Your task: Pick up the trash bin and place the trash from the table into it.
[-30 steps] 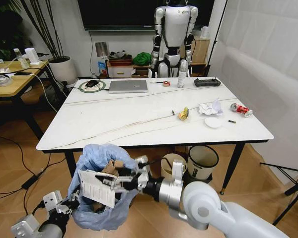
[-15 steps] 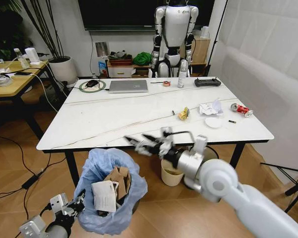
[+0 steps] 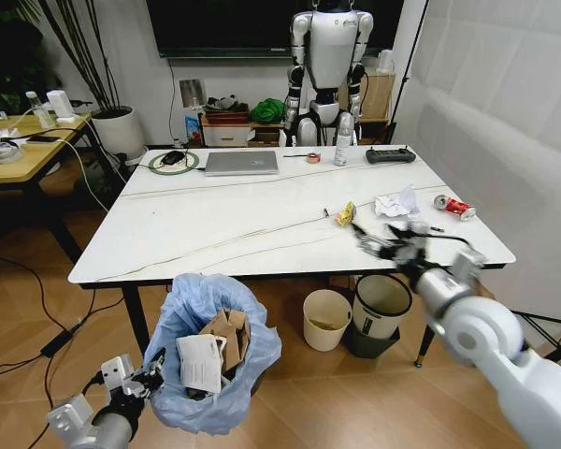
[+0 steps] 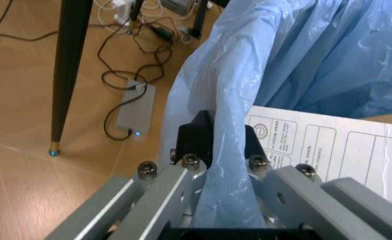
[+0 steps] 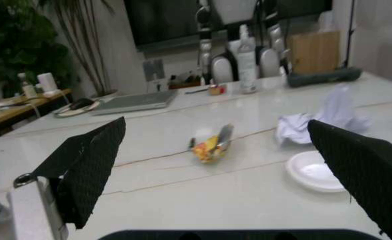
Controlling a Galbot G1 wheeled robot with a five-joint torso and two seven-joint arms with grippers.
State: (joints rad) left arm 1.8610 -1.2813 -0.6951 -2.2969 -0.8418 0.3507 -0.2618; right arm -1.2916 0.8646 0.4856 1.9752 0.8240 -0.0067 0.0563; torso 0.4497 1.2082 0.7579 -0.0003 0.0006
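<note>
A closed grey laptop [image 3: 241, 163] lies at the far end of the white top, beside a mouse [image 3: 173, 157] on a round green-rimmed pad. 2 bins, a cream round bin [image 3: 326, 319] and a white bin with black rim [image 3: 381, 306], stand on the wooden floor [image 3: 37, 309].

light: even indoor, bright | shadows: soft under table [image 3: 168, 224] | blur: right wrist view soft

- Desk [image 3: 215, 224]: glossy, marble-look top.
- Bin [image 3: 189, 323] liner: thin, crinkled, translucent blue plastic.
- Cardboard [image 3: 226, 329]: matt brown.
- Left tool [image 4: 216, 145]: grey metal, black matt pads.
- Floor [image 3: 28, 318]: smooth wood.
</note>
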